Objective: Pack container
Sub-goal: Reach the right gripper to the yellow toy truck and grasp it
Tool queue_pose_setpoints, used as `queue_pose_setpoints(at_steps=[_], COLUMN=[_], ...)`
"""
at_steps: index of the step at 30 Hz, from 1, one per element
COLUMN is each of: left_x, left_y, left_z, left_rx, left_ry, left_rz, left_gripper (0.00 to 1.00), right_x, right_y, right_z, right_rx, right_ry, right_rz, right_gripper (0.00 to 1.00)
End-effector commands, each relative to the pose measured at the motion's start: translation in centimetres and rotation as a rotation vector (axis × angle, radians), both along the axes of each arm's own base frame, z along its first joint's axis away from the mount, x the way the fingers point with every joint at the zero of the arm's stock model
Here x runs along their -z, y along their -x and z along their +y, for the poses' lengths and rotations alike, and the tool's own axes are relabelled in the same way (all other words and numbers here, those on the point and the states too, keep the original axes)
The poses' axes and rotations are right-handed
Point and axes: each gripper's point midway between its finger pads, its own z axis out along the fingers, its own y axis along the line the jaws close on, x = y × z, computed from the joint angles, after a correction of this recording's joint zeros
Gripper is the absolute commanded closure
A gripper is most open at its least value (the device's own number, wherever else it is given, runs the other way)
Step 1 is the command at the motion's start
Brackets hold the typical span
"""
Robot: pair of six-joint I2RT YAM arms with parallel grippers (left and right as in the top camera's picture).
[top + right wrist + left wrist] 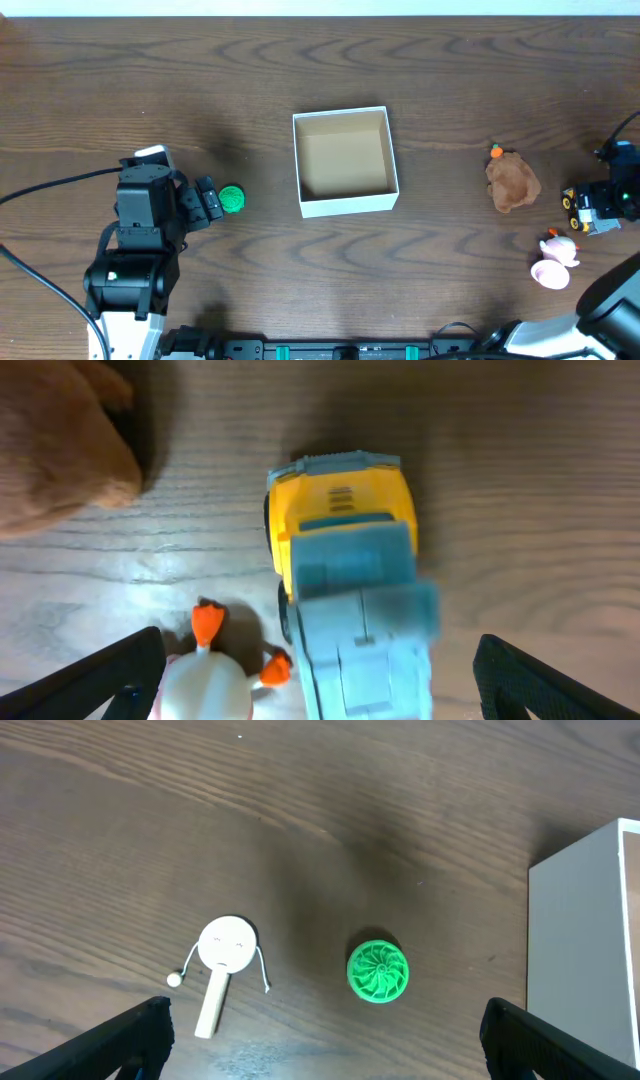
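Toys lie on a dark brown wooden counter point(150, 70). A square, shallow cardboard box point(350, 203) with white walls and a plain brown inside sits in the middle of it. In the left wrist view one white wall of the box point(590, 950) shows at the right edge.

A small round green toy with ridges point(232, 199) point(378, 970) lies on the counter near the left side of the box, but not touching it. The black left arm point(140, 230) is just beside this toy. The left jaws are spread wide and hold nothing. Their dark fingertips point(130, 1035) show at the two bottom corners of that view, with the green toy a little way beyond them. Next to the green toy lies a little white round drum on a pale stick point(226, 960), with a sleepy face drawn on it and thin strings at its sides.

Far off to the right of the box rests a fuzzy brown soft toy point(512, 182) point(55, 450). Near it are a yellow and blue toy truck point(588, 212) point(345, 590) and a small pink and white toy bird with orange bits point(555, 262) point(205, 680). The right jaws are also spread wide, with the truck low between their fingertips point(110, 680). The fingertips do not touch the truck. The bird is just beside the truck.
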Motion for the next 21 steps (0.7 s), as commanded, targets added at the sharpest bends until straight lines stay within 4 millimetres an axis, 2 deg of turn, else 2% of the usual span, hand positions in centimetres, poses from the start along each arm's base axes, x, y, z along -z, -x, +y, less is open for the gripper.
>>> queue_pose_setpoints(at_steps=[1, 5, 7, 15, 18, 21], left_x=[-0.7, -0.7, -0.7, -0.7, -0.7, -0.7], left_y=[-0.4, -0.4, -0.4, -0.4, -0.4, -0.4], left_z=[0.1, 0.1, 0.1, 0.1, 0.1, 0.1], left_rx=[-0.007, -0.007, -0.007, -0.007, -0.007, -0.007], left_ry=[0.007, 0.006, 0.006, 0.006, 0.007, 0.007], left_rz=[-0.019, -0.018, -0.017, -0.017, -0.018, -0.018], left_gripper=[0.02, 0.02, 0.02, 0.02, 0.02, 0.02], right_x=[1.4, 2.5, 2.6, 2.5, 2.6, 2.6], right_y=[0.4, 0.4, 0.3, 0.2, 0.3, 0.3], right_z=[-0.2, -0.4, -0.5, -1.0, -1.1, -1.1], right_rx=[-0.004, 0.006, 0.006, 0.042, 0.048, 0.048], right_ry=[-0.014, -0.029, -0.028, -0.022, -0.023, -0.023], right_rz=[0.035, 0.049, 0.048, 0.034, 0.034, 0.034], right_gripper=[0.01, 0.01, 0.05, 0.24, 0.37, 0.40])
